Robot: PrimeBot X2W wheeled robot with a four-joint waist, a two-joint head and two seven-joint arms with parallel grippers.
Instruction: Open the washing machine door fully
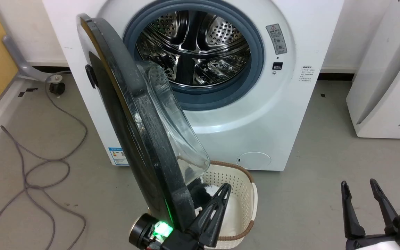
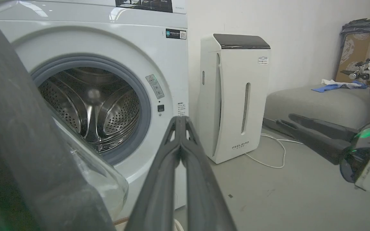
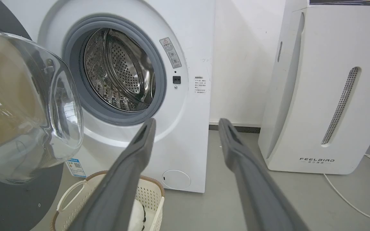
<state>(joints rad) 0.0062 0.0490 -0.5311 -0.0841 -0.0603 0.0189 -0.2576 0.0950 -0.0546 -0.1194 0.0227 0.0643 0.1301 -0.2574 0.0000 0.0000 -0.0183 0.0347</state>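
Okay, left gripper (image 1: pixel 225 190) fingers are pressing together, clenched with nothing between them, pointing up alongside the inner rim of the washing machine door (image 1: pixel 130 114); cannot tell whether they are touching it. Door is standing swung out, edge-on to the head camera, just left of those fingers, with its clear glass bowl (image 1: pixel 175 118) bulging over toward their side. Washing machine (image 1: pixel 273 114) is sitting beyond both pairs of fingers, its steel drum (image 1: pixel 193 48) showing open inside the grey gasket (image 1: pixel 221 100). White laundry basket (image 1: pixel 243 187) is sitting on the floor (image 1: pixel 307 208) just right of the left fingers. Right gripper (image 1: pixel 359 185) is hovering well right of the door, fingers spread apart, released, holding nothing. White FEELBIRD appliance (image 1: pixel 387 86) is standing beyond the right fingers, off to their right.
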